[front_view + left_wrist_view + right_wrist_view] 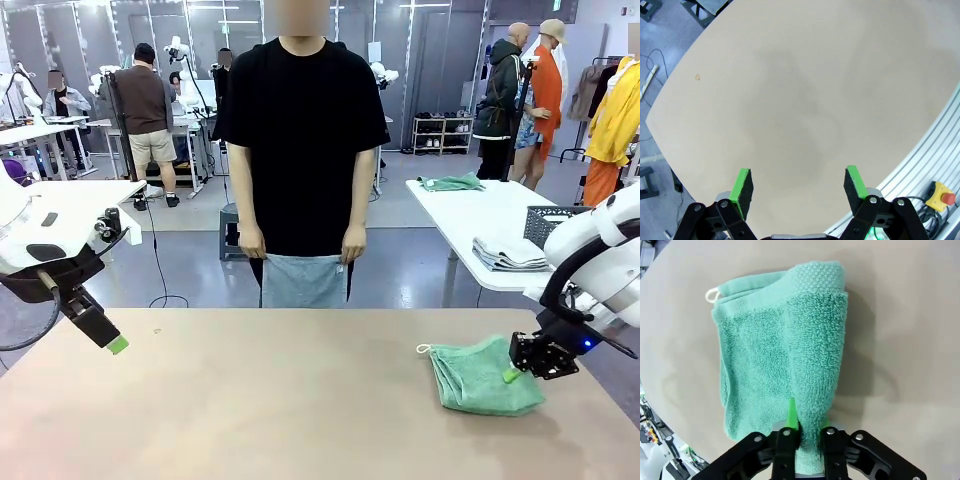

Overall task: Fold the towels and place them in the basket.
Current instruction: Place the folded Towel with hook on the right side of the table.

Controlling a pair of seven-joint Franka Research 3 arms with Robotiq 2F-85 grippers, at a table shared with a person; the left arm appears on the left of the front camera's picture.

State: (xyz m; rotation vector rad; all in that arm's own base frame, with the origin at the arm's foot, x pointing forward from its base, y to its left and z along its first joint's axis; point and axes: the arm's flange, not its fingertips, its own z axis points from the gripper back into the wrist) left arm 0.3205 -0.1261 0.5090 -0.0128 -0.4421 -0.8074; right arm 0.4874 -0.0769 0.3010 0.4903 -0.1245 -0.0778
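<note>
A mint green towel (482, 376) lies folded on the tan table (260, 400) at the right, its white loop (423, 349) pointing left. My right gripper (514, 374) is down at the towel's right edge. In the right wrist view the same towel (775, 350) has a raised fold pinched between the fingers of my right gripper (807, 422), which is shut on it. My left gripper (115, 344) hangs open over the table's left side, and the left wrist view shows nothing between the pads of that gripper (799, 185). A person at the far edge holds a pale blue-grey towel (303, 281) in both hands. The dark grey basket (552, 222) stands on a white table behind my right arm, partly hidden.
The white side table (450, 215) also carries a stack of folded towels (508, 253) and a green cloth (452, 182). An emergency stop button (940, 194) sits beside the table rail near my left arm. The person stands close against the table's far edge.
</note>
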